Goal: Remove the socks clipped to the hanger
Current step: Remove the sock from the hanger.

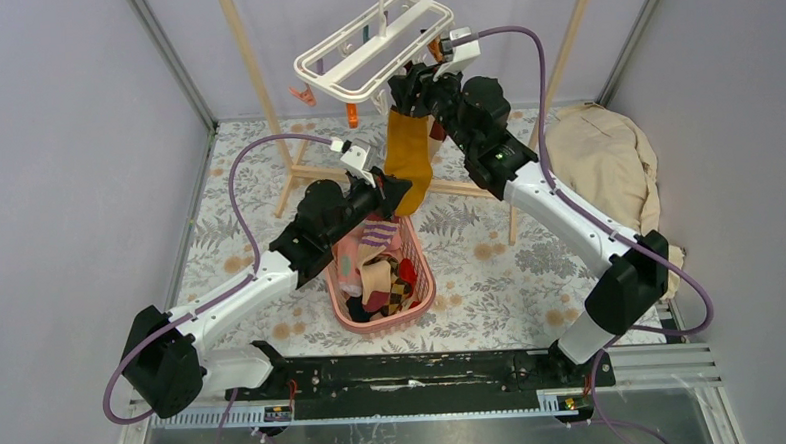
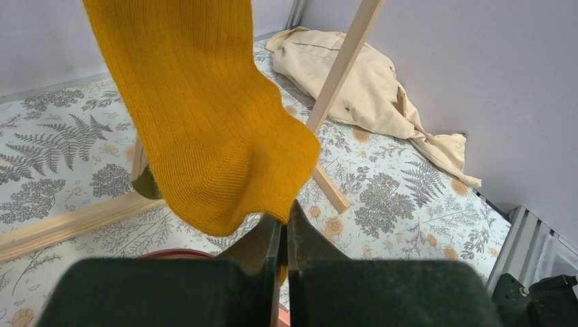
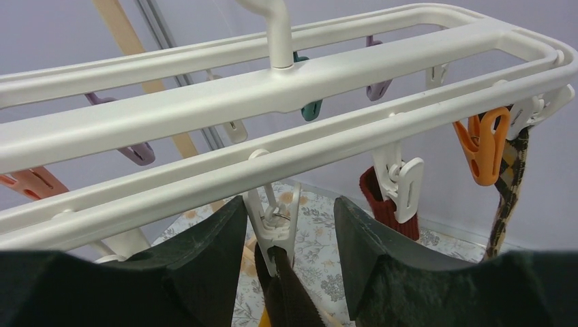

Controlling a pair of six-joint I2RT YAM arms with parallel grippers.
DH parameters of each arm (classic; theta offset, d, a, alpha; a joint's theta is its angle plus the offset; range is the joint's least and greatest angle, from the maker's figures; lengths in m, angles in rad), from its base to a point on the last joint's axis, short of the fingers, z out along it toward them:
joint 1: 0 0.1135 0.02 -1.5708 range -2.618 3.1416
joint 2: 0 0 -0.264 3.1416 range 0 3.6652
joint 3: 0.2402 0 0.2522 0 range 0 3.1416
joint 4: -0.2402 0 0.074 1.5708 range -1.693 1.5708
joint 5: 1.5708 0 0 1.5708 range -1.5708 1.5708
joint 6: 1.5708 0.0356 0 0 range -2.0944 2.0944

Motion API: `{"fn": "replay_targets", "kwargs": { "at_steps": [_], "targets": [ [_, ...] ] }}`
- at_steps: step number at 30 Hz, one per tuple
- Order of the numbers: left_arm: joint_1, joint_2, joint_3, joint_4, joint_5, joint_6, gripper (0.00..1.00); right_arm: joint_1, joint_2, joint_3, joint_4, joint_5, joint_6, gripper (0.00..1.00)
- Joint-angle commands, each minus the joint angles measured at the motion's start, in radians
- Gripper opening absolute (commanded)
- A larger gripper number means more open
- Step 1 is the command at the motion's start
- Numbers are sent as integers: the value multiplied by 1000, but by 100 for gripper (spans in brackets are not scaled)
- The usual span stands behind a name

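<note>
The white hanger [image 1: 371, 48] [image 3: 272, 102] hangs from the metal rod of the rack. A mustard sock [image 1: 409, 156] [image 2: 211, 116] dangles from it by its dark cuff [image 3: 293, 293], held in a white clip [image 3: 276, 228]. My right gripper [image 1: 411, 81] [image 3: 288, 202] is open with its fingers on either side of that clip, the left one against it. My left gripper [image 1: 400, 190] [image 2: 287, 208] is shut on the mustard sock's lower edge. A dark red sock [image 3: 388, 204] and an argyle sock [image 3: 508, 184] are still clipped further right.
A pink basket [image 1: 423, 256] with several socks stands under my left arm. The wooden rack's legs [image 1: 263, 78] [image 2: 341, 68] flank the hanger. A beige cloth [image 1: 606, 158] [image 2: 354, 75] lies at the back right. Orange [image 3: 482, 143], purple and teal clips hang unused.
</note>
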Motion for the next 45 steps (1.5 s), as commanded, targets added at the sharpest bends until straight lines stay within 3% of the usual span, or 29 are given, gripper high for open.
{"fn": "replay_targets", "kwargs": {
  "at_steps": [1, 22, 33, 39, 42, 45],
  "targets": [
    [-6, -11, 16, 8, -14, 21, 1, 8, -10, 58, 64, -13, 9, 57],
    [-6, -3, 21, 3, -15, 26, 1, 9, 47, 130, 29, -9, 6, 55],
    [-5, 7, 24, 3, -21, 29, 1, 8, 25, 96, 45, -7, -1, 33],
    [-6, 9, 24, 2, -25, 30, 1, 10, 18, 85, 48, -8, -7, 15],
    [-6, 5, 24, 0, -24, 29, 1, 9, 15, 79, 51, -9, -7, 18],
    [-5, -11, 20, 2, -16, 23, 1, 9, 6, 71, 40, -9, -6, 48]
  ]
}}
